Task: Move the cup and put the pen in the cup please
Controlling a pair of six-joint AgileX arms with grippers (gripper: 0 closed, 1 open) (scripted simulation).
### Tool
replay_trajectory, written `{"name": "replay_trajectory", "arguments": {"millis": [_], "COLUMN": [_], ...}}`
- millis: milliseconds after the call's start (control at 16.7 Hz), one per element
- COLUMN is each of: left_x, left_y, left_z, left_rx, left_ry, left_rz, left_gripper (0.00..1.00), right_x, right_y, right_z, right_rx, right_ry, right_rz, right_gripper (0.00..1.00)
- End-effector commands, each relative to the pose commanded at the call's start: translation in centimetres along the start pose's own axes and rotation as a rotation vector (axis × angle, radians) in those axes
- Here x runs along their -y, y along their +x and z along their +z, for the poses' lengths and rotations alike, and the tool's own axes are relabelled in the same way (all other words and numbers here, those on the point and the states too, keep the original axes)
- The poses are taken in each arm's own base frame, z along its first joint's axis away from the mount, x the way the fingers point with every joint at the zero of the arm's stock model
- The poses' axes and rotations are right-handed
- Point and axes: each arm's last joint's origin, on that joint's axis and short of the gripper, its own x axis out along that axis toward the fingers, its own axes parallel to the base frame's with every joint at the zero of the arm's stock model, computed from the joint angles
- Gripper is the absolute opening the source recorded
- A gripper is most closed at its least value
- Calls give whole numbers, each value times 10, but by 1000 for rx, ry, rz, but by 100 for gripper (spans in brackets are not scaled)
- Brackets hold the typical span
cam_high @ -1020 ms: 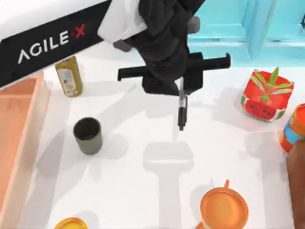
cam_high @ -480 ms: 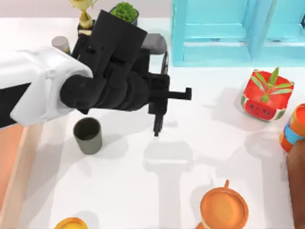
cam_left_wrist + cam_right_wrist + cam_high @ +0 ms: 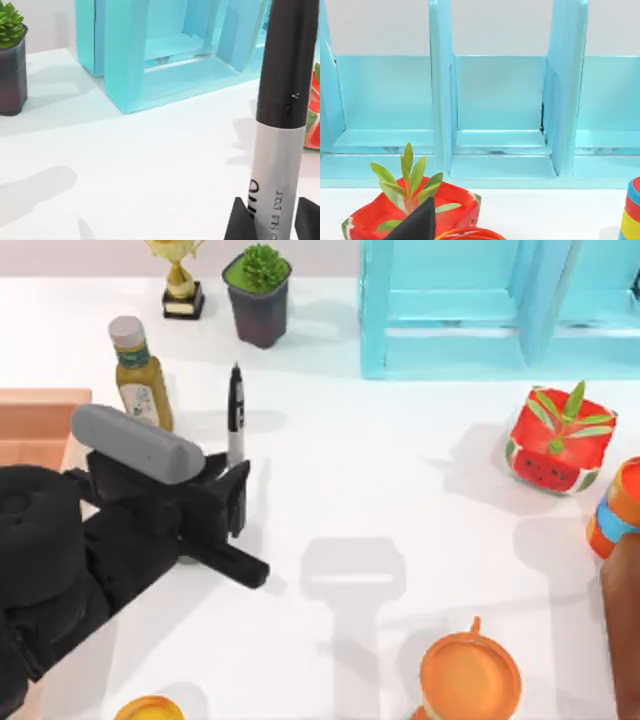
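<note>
so the left gripper (image 3: 232, 490) sits at the table's left side, clamped on the pen (image 3: 235, 412), which points out past the fingers toward the back, probably so it can be tipped into the cup. the cup itself i can't make out, likely hidden under the arm. white table (image 3: 400, 500) has a dressing bottle (image 3: 140, 375), potted plant (image 3: 258, 292) and blue shelf (image 3: 480, 305) around. right arm's parked, can't tell its fingers.

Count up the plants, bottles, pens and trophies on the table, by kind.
Plants: 2, dark pot and watermelon planter
Dressing bottle: 1
Pen, in the left gripper: 1
Trophy: 1
Total: 5
</note>
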Motion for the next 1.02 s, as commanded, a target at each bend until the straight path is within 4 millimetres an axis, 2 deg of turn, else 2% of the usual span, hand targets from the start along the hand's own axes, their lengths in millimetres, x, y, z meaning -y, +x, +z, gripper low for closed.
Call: {"name": "replay_trajectory", "arguments": {"millis": [180,360,780,1020], "left_x": [-18,-29,-29,-32], "left_y": [-27,-40,-38,-21], "left_z": [-3,1,1,2], "left_rx": [193,297,297,304], "left_ry": [65,87,89,91], "left_rz": [125,234,236,227], "left_gripper": [0,0,0,0], "right_x": [0,0,0,0], "right_y": [0,0,0,0], "right_z": [0,0,0,0], "right_rx": [0,0,0,0], "right_ry": [0,0,0,0], "right_rz": [0,0,0,0], "right_gripper": [100,100,100,100]}}
